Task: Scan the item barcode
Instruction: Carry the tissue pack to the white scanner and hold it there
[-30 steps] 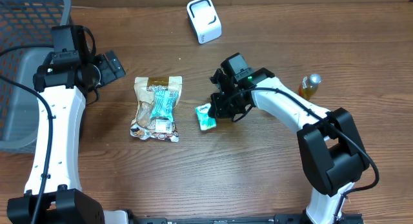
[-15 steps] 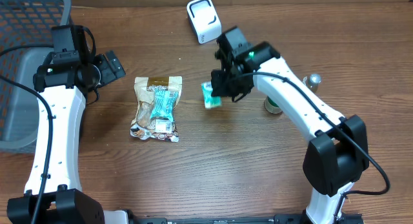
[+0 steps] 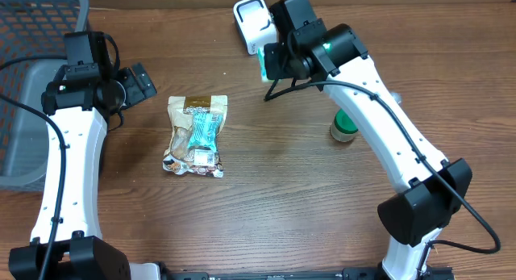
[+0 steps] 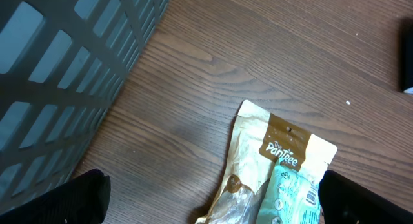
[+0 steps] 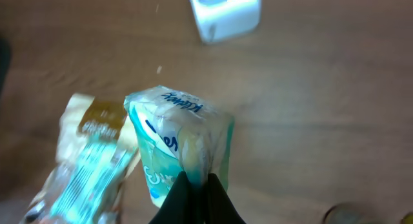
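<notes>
My right gripper (image 5: pixel 197 195) is clenched on the tissue pack (image 5: pixel 175 137). My two fingers pinch together on its lower edge at the bottom centre of the right wrist view. The pack stands up from them, off the wooden table (image 3: pixel 266 199), its teal-and-white wrapper crumpled.

From overhead, my right arm climbs from its base at the lower right of the frame and slants up and to the left. The wrist ends at the top centre, just beside the white scanner (image 3: pixel 254 23). There the pack shows only as a teal sliver at the wrist's left edge, just below and right of the scanner. I cannot tell whether the two touch. In the right wrist view the scanner sits blurred at the top edge, above the pack. A green-topped can (image 3: pixel 344 125) stands right of centre, just left of my forearm.

My left arm runs straight up the left side of the overhead frame and bends right at the wrist. My left gripper (image 3: pixel 139 81) is spread wide and grasps nothing, beside the grey basket (image 3: pixel 32 78) in the upper left corner. The snack bag (image 3: pixel 196 135) lies flat left of centre, below and right of those fingers. In the left wrist view my dark fingertips (image 4: pixel 68 199) sit in the bottom corners, the bag lies at the lower right, and the basket's wall fills the upper left.
</notes>
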Tool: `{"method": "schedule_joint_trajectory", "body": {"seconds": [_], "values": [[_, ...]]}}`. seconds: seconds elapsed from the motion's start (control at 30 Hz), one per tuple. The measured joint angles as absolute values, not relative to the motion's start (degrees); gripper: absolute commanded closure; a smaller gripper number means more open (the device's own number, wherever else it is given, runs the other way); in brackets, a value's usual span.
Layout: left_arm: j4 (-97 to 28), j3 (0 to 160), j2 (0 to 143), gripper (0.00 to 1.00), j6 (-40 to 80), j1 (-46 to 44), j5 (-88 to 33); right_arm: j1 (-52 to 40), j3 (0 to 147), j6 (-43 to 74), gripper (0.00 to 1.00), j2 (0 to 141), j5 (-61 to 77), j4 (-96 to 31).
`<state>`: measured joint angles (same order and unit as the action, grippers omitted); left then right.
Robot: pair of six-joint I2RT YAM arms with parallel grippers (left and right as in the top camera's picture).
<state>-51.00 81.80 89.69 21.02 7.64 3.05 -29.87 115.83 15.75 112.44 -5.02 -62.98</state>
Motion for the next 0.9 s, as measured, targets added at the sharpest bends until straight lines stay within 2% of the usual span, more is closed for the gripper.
{"method": "schedule_joint_trajectory", "body": {"seconds": [0.43, 0.67, 0.9], "values": [[-51.00, 81.80, 89.69, 0.01, 21.02, 7.64, 3.03, -34.94, 115.83, 1.02, 0.96, 112.44, -26.35, -42.74], [-51.00, 81.80, 89.69, 0.00, 21.02, 7.64, 3.05, -34.92, 115.87, -6.37, 0.96, 114.06, -30.55, -36.42], [-51.00, 81.80, 89.69, 0.00, 21.02, 7.64, 3.03, -34.92, 115.92, -15.22, 0.96, 121.71, -34.02, -30.55]]}}
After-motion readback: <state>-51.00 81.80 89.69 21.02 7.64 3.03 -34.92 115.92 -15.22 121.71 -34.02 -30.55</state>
